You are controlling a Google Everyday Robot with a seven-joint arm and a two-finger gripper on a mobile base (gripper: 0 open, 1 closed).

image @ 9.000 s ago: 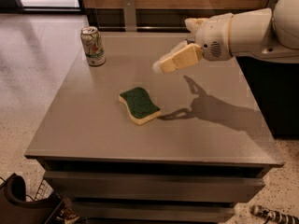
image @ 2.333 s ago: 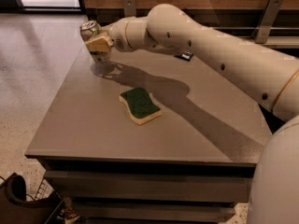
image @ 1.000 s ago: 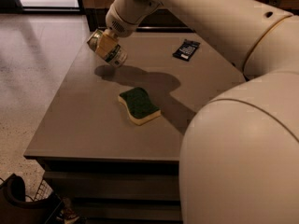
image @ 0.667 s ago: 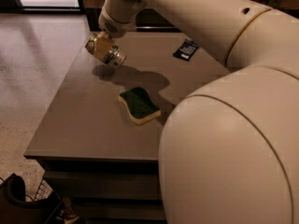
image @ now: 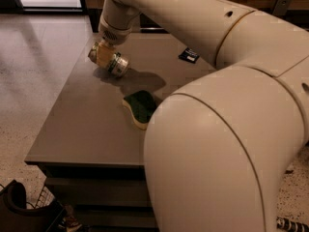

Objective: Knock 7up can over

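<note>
Camera view: gripper [image: 104, 56] near far left corner of table [image: 82, 129], fingers clamped across 7up can [image: 119, 65]. Can tipped sideways; I cannot tell whether it touches the tabletop. Green sponge [image: 140, 108] mid-table; dark packet [image: 189, 55] beyond.

1 camera, set high and close behind the arm, looking down over the worktop.

The view sits above the near side of the grey worktop [image: 82, 129] and faces down toward its far edge. The near edge crosses the lower left of the frame, and the floor [image: 38, 57] shows beyond the left edge. The arm [image: 227, 144] begins right by the lens, so its pale shell fills the lower right, hides that part of the surface, then reaches away to the top centre. The tool [image: 102, 53] hangs at upper left, over the far left of the worktop, right at the 7up can [image: 117, 65].
</note>
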